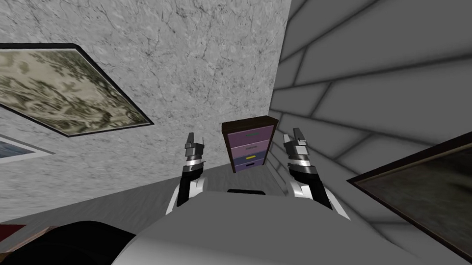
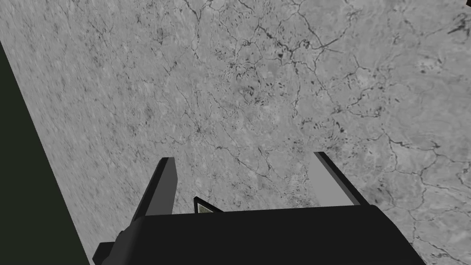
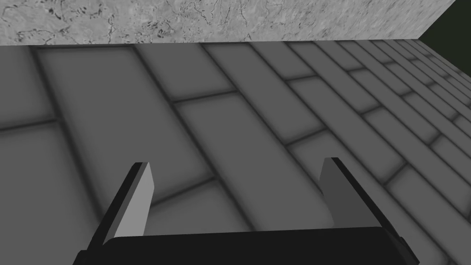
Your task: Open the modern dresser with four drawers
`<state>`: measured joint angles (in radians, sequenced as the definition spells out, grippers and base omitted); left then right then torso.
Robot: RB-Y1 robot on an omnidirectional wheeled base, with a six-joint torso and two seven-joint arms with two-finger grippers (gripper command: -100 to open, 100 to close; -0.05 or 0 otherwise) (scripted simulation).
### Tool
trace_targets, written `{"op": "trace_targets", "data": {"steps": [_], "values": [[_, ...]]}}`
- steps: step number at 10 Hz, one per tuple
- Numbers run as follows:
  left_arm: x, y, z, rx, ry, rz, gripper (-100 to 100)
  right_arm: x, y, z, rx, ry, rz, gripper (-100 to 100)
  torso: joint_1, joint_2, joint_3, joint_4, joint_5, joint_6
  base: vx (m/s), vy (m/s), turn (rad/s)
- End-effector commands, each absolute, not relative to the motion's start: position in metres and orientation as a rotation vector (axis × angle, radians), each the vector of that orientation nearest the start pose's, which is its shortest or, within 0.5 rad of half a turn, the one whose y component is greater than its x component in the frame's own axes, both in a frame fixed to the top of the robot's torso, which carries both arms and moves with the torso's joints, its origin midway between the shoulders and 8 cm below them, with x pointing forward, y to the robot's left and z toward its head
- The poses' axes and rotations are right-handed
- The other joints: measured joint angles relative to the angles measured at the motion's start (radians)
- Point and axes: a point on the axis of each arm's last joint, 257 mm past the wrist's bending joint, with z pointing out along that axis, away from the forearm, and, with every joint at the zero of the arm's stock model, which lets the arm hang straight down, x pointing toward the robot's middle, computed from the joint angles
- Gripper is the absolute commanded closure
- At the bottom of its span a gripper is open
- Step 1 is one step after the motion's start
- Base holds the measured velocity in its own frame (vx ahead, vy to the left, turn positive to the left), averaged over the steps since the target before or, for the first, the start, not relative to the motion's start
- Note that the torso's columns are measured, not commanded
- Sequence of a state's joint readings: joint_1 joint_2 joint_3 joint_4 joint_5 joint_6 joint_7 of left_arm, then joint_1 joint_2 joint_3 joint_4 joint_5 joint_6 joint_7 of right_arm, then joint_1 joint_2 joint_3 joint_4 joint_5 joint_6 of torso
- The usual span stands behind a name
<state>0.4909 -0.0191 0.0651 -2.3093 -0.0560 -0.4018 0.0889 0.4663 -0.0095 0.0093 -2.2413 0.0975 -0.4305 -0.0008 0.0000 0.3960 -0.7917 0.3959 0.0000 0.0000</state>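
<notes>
4-drawer dresser point(image 1: 250, 145) in corner, veined grey wall point(image 1: 178, 66), dark tiled wall point(image 1: 375, 60)

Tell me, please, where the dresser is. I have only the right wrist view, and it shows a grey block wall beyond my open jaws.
Observer: In the head view the dresser stands ahead in the room's corner, between your two arms. Neither arm touches it.
Operator: Is any drawer already pulled out?
Observer: No, all four drawers look shut, flush with the dark frame.
Operator: What about my other arm?
Observer: The left arm is raised beside the dresser. Its jaws stand open and hold nothing, and they face the marbled wall.
</notes>
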Motion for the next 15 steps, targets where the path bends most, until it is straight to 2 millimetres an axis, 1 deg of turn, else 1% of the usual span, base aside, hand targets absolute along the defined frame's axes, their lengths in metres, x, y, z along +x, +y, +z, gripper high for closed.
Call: {"op": "trace_targets", "data": {"steps": [1,3,4,5,6,10,14,15], "values": [[0.351,0.299,0.022,-0.717,0.638,-1.269,0,0.368,-0.265,0.004,0.654,0.729,1.242,0,0.0,0.074,-0.147,0.074,0.0,0.0,0.0,0.0,0.0],[0.351,0.299,0.022,-0.717,0.638,-1.269,0,0.368,-0.265,0.004,0.654,0.729,1.242,0,0.0,0.222,-0.443,0.221,0.0,0.0,0.0,0.0,0.0],[0.351,0.299,0.022,-0.717,0.638,-1.269,0,0.369,-0.261,0.002,0.621,0.763,1.223,-100,0.0,0.295,-0.59,0.295,0.0,0.0,0.01,0.008,-0.004],[0.351,0.299,0.022,-0.717,0.638,-1.269,0,0.37,-0.259,0.001,0.595,0.788,1.205,-100,0.0,0.329,-0.659,0.328,0.0,0.0,0.016,0.016,-0.006],[0.351,0.299,0.022,-0.717,0.638,-1.269,0,0.371,-0.256,0.0,0.565,0.815,1.18,-100,0.001,0.338,-0.679,0.338,0.0,0.0,0.019,0.018,-0.007],[0.351,0.299,0.022,-0.717,0.638,-1.269,0,0.377,-0.244,-0.007,0.419,0.923,1.036,-100,0.001,0.342,-0.684,0.342,0.0,0.0,0.031,0.039,-0.01],[0.351,0.299,0.022,-0.717,0.638,-1.269,0,0.385,-0.233,-0.015,0.248,1.009,0.839,-100,-0.001,0.342,-0.684,0.342,0.0,0.0,0.047,0.048,-0.015],[0.351,0.299,0.022,-0.717,0.638,-1.269,0,0.385,-0.233,-0.015,0.243,1.01,0.832,-100,0.0,0.342,-0.684,0.342,0.0,0.0,0.035,0.039,-0.006]]}}
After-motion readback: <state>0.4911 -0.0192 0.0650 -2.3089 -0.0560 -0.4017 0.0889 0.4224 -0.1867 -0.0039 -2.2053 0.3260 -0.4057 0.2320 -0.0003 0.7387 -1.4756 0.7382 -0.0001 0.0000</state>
